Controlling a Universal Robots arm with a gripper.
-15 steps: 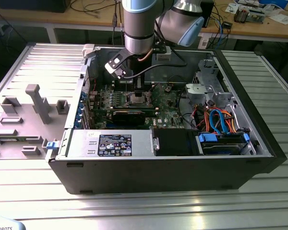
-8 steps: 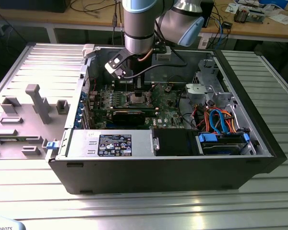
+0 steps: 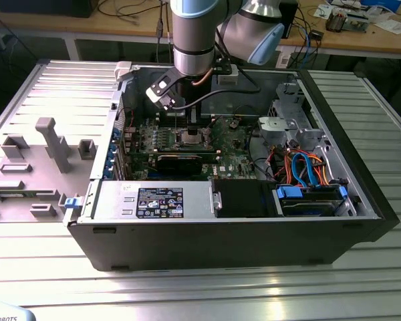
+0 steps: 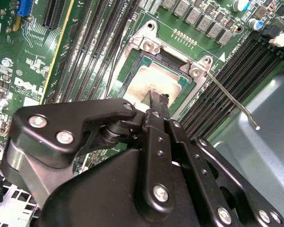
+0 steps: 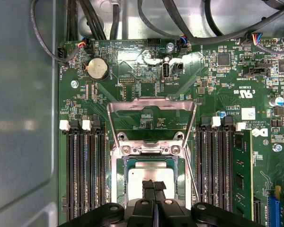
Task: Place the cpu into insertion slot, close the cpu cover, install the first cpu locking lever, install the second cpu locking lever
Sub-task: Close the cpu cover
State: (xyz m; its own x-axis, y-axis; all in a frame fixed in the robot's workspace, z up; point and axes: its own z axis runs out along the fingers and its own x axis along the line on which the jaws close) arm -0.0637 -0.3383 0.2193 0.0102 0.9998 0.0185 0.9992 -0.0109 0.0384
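Both jaws, pressed together, hover at the cpu (image 5: 149,173) in the insertion slot (image 5: 115,176).

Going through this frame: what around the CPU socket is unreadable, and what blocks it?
1. Near edge of the cpu and of the insertion slot: hidden under the gripper in the first wrist view.
2. Whether the gripper touches the cpu: its own black body covers the contact point in both wrist views.
3. Whether the cpu sits flat: too small in the exterior view, with the arm standing over it.
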